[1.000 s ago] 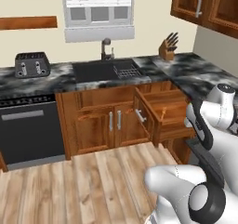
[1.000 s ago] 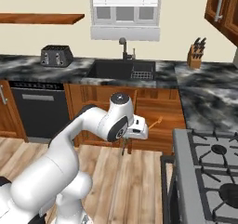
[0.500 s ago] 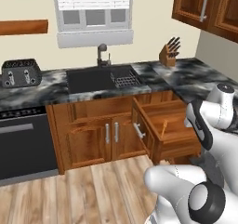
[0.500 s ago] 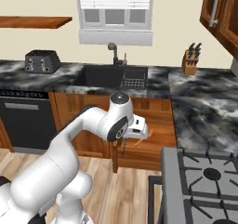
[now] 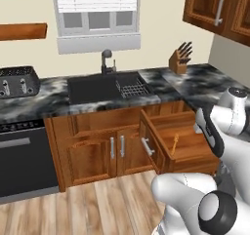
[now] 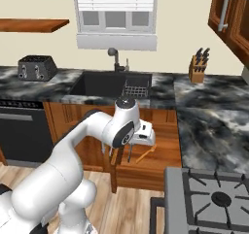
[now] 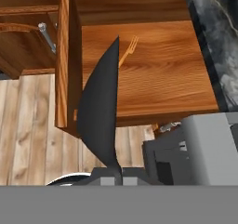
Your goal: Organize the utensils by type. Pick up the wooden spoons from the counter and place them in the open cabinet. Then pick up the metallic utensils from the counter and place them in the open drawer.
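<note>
My gripper [image 7: 113,175] is shut on the small grey metal spoon [image 7: 103,111], which rises dark and close in the hand view. From the right base view the gripper [image 6: 132,143] hangs over the open drawer [image 6: 163,162] with the spoon [image 6: 130,153] pointing down into it. The drawer [image 5: 193,144] juts out of the reddish-brown front below the marble counter [image 5: 200,83], with its silver bar handle [image 5: 146,146] on the front. An orange-brown wooden utensil with fork-like tines [image 7: 128,50] lies on the drawer floor [image 7: 158,74], beyond the spoon.
A black sink [image 5: 100,90] with a dish rack [image 5: 133,88] sits under the window. A knife block [image 5: 179,58] stands at the back right and a toaster [image 5: 17,80] at the left. A stove [image 6: 214,199] lies at my right and a dark oven front [image 5: 19,161] at the left.
The whole picture has shifted as the base drove: sink and drawer now sit nearer and further left in both base views. The gripper stays shut on the spoon over the drawer.
</note>
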Available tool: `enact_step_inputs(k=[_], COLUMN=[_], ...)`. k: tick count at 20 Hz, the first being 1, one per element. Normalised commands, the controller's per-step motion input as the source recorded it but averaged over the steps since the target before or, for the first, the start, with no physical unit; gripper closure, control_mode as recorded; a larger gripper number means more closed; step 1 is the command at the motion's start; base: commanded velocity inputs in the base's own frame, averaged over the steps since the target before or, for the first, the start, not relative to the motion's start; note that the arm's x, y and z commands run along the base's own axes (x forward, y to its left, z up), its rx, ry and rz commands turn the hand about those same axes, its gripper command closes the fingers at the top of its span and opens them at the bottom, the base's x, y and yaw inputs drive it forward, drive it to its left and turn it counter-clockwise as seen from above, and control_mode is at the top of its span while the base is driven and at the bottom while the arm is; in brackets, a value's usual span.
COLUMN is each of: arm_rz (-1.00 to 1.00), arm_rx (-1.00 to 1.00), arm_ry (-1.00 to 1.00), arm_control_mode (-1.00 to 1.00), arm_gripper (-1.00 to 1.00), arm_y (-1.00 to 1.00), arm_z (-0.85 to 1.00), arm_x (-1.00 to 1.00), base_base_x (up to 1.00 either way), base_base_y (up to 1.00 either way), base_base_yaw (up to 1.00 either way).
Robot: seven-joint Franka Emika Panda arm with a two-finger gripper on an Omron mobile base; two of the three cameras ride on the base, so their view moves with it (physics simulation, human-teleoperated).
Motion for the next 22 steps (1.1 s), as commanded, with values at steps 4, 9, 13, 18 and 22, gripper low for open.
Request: enact_step_inputs(k=[4, 9, 13, 18, 22], arm_rz=[0.00, 0.00, 0.00, 0.00, 0.00], arm_rx=[0.00, 0.00, 0.00, 0.00, 0.00], arm_ry=[0.00, 0.00, 0.00, 0.00, 0.00], arm_control_mode=[1.00, 1.00, 1.00, 1.00, 1.00], arm_gripper=[1.00, 1.00, 1.00, 1.00, 1.00], arm_y=[0.00, 0.00, 0.00, 0.00, 0.00], arm_z=[0.00, 0.00, 0.00, 0.00, 0.00], arm_x=[0.00, 0.00, 0.00, 0.00, 0.00], base_base_x=[0.46, 0.36, 0.02, 0.00, 0.00], base_base_y=[-0.34, -0.35, -0.12, 0.00, 0.00], base_base_yaw=[0.00, 0.00, -0.06, -0.02, 0.00])
